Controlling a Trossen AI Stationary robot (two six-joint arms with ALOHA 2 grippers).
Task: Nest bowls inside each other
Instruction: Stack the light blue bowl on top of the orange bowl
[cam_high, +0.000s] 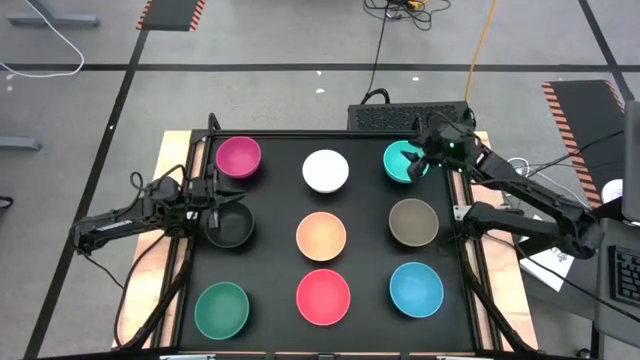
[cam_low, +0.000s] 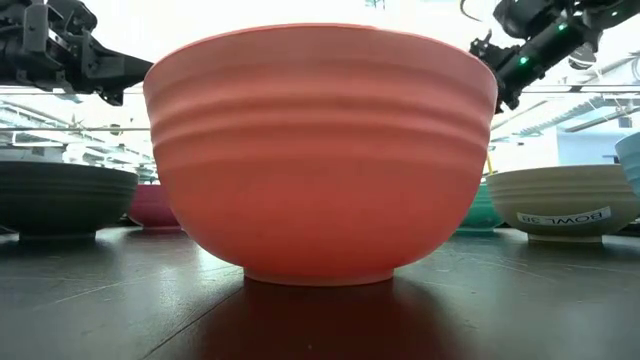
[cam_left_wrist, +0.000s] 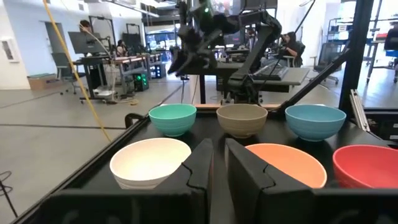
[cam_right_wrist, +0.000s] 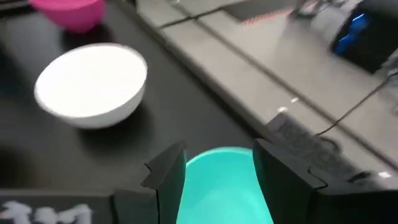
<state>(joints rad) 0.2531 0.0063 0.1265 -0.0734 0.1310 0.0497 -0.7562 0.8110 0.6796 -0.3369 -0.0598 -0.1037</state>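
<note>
On the black tabletop (cam_high: 280, 215) 9 bowls sit apart from each other in 3 rows of 3, none nested. In the high view the far row holds the magenta bowl (cam_high: 238, 157), the white bowl (cam_high: 325, 171) and the teal bowl (cam_high: 401, 162); the middle row holds the black bowl (cam_high: 229, 226), the orange bowl (cam_high: 321, 236) and the taupe-brown bowl (cam_high: 413, 221); the near row holds the green bowl (cam_high: 221, 309), the red bowl (cam_high: 323, 297) and the blue bowl (cam_high: 415, 289). The right hand (cam_high: 417, 164) hangs over the teal bowl at the far right corner, and its wrist view shows the 2 fingers (cam_right_wrist: 166, 168) spread wide with the teal bowl's rim between them and not clamped. The left hand (cam_high: 213, 198) hovers at the far edge of the black bowl on the left side; in its wrist view the 2 fingers (cam_left_wrist: 200, 163) stand narrow, almost together, with nothing between them. In the low view the red bowl fills the middle of the frame, with the black bowl on one side and the taupe-brown bowl, labelled on its wall, on the other.
</note>
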